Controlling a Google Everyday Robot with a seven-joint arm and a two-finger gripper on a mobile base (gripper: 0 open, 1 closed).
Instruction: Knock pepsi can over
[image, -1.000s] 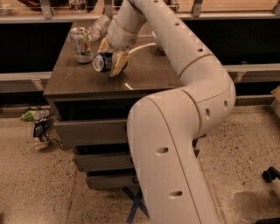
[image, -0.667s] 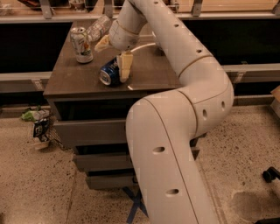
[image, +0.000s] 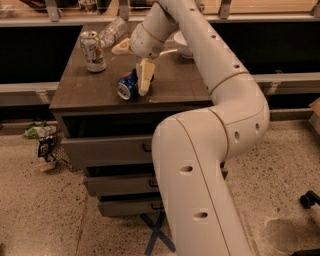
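Pepsi can (image: 127, 86) lying on its side near front edge of table (image: 80, 95), right against lower finger of gripper (image: 129, 71), spread wide, clasping nothing. Could roll off that edge if nudged forward, or get knocked into upright silver can (image: 93, 50).

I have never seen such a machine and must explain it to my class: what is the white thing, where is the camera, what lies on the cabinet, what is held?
The white shape is a robot arm. The single camera looks down past it; where it is mounted I cannot tell. At the arm's end is the pincer, two beige fingers spread open over the cabinet top, holding nothing. One finger reaches down beside the blue pepsi can, which lies on its side. Farther back are an upright silver-white can, a clear bottle lying down and a white bowl.
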